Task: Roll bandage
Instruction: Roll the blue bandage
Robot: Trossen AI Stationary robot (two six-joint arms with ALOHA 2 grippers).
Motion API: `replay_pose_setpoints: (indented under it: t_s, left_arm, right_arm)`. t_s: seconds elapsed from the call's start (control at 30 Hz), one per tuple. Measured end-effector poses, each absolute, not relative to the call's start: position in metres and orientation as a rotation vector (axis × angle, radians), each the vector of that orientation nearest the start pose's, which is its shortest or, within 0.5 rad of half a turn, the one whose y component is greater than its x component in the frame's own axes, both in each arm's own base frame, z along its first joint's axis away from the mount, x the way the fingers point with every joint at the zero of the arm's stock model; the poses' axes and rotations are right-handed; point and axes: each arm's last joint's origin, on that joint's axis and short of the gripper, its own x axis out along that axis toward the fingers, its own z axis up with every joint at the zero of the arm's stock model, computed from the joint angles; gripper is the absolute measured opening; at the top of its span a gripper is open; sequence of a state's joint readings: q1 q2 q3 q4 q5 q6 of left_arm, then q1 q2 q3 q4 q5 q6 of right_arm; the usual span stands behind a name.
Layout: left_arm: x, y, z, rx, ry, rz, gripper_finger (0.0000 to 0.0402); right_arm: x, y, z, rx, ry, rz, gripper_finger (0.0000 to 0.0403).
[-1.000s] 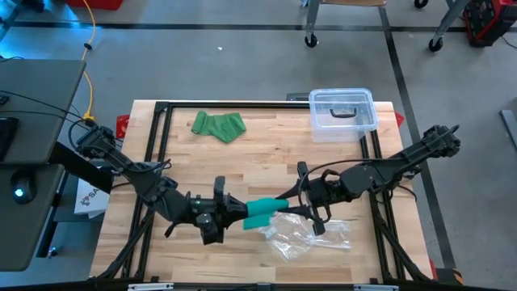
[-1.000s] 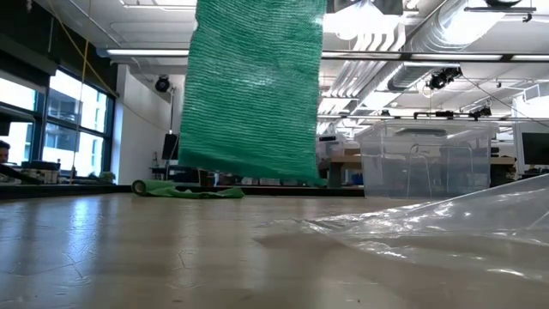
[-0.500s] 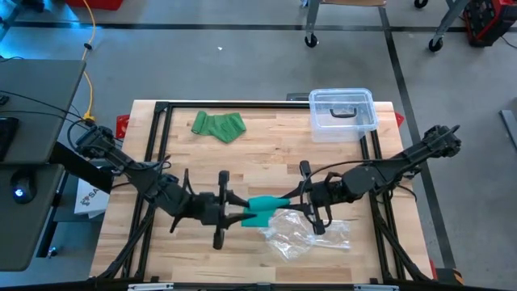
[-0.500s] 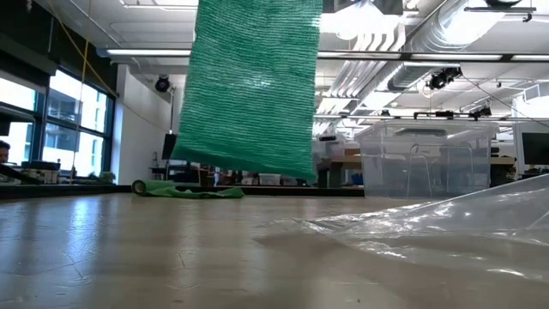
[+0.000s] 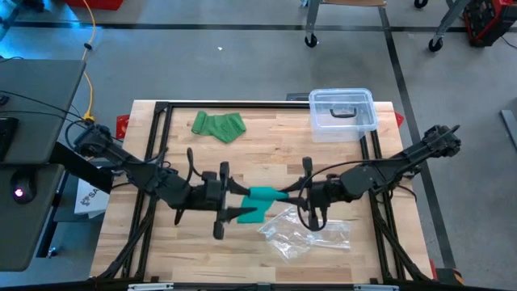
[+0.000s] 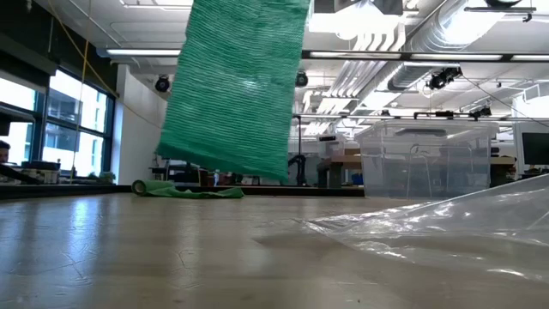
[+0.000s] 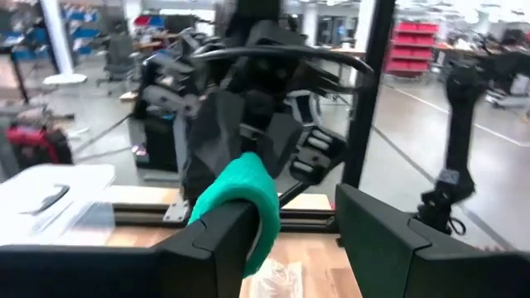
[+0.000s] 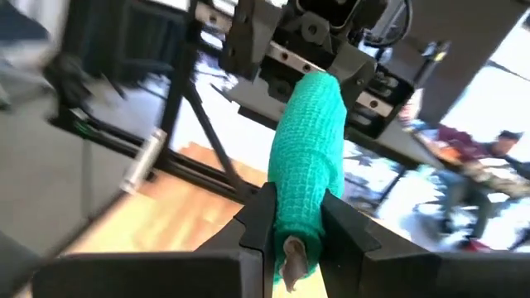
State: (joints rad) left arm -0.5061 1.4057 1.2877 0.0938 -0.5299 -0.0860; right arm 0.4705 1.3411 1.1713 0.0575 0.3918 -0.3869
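A green bandage hangs in the air between my two grippers over the middle of the table. Its rolled part runs from my right gripper toward my left gripper. A loose tail hangs down from it, with its lower edge clear of the tabletop. My right gripper is shut on the roll. My left gripper is open, and the roll's end sits by one of its fingers. My right gripper pinches one end of the rolled part between its two fingers, coming level from the table's right. The roll sticks out past the fingertips toward the other gripper, lifted clear. The roll's other end lies close against one finger of my left gripper, but I cannot tell whether they touch.
Crumpled clear plastic wrap lies on the table below my right gripper. A clear lidded box stands at the far right, and another green cloth lies at the far left. Black frame rails border the tabletop.
My left gripper has rolled about its own axis, opened off the bandage's end, and shifted slightly toward the far edge. My right gripper has also rolled a little while keeping its hold. The hanging tail has swung toward the left and now hangs more slanted.
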Motion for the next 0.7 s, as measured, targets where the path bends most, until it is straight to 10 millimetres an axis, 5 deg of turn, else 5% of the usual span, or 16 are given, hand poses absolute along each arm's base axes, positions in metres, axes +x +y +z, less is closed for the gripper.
replay_pose_setpoints:
  t_s: [0.2, 0.5, 0.7]
  left_arm:
    - [0.289, -0.133, 0.387, -0.108, 0.080, 0.063, 0.0127]
    - [0.289, -0.132, 0.383, -0.012, 0.113, 0.050, 0.0012]
    - [0.287, -0.135, 0.382, 0.158, 0.135, 0.044, 0.0013]
  right_arm:
    - [0.276, 0.131, 0.364, -0.554, 0.121, 0.071, 0.0058]
    - [0.273, 0.136, 0.363, -0.572, 0.126, 0.070, 0.0062]
    - [0.271, 0.135, 0.368, -0.451, 0.100, 0.069, 0.0128]
